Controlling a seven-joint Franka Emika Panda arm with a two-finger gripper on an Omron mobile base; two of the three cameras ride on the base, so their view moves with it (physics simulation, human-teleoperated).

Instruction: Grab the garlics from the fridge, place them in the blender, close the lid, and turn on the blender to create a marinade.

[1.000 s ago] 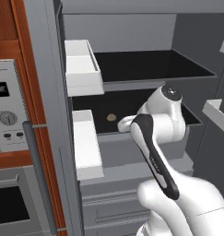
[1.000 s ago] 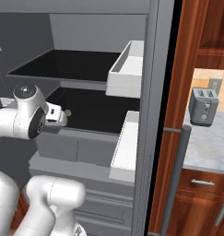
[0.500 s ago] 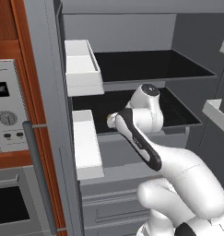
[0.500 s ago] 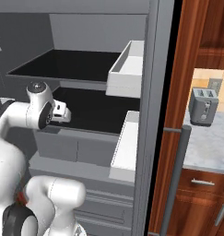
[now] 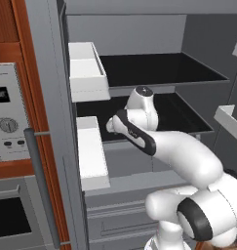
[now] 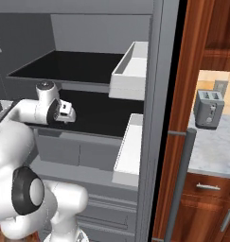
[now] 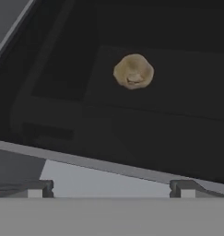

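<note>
Hand view: a garlic bulb (image 7: 133, 71) is seen lying on the dark fridge shelf (image 7: 178, 120), ahead of the gripper (image 7: 111, 189) and a little to one side of its centre line; nothing is touching it. The two finger tips (image 7: 37, 188) are set wide apart w/ nothing between them, so the jaws are fully spread and empty. Step in hand is judged as the reach-in for the 1st garlic. For a clean pick, the hand should be brought fwd until the bulb sits midway between the tips, lined up sideways first, then lowered so the tips pass either side of the widest part just above the shelf before being closed; the bulb is small, lumpy and prob. rolls easily, so a slow, centred close is advised. In the left base view the gripper (image 5: 111, 125) is placed at the front edge of the lower black shelf (image 5: 186, 114) of the fridge (image 5: 51, 97), w/ the arm bent in from the lower right. A white door bin (image 5: 86, 68) hangs just above-left and a second bin (image 5: 93, 154) just below-left of the hand; both are close to the wrist and could be clipped if the hand is swung left. The upper shelf (image 6: 64, 68) overhead limits lift height. An oven panel w/ a knob (image 5: 7, 124) is seen at the left, a toaster (image 6: 208, 108) on the counter at the right; neither is in the way. A 2nd garlic cannot be made out.
</note>
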